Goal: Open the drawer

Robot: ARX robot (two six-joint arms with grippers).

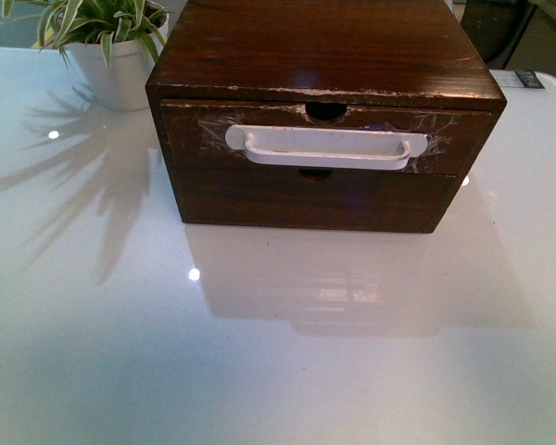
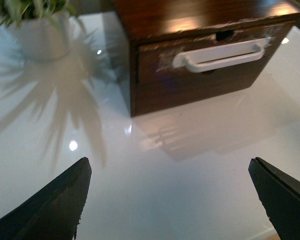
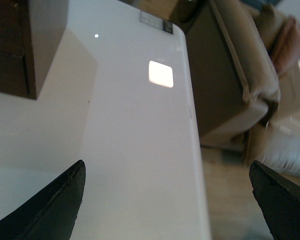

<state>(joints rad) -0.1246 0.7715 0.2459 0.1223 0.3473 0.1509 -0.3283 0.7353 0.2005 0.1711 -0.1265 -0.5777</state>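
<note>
Drawer [image 2: 217,56], apparently closed, beyond left tool [image 2: 169,165]

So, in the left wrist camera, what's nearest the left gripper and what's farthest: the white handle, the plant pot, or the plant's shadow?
From the left gripper:
1. Shadow, on the table in front of the pot.
2. Handle, on the drawer front.
3. The pot, left of the chest, farthest back.

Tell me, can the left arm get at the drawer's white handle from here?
Probably yes. The left gripper is open and faces the handle, with only bare table between them. The plant stands off to one side.
</note>
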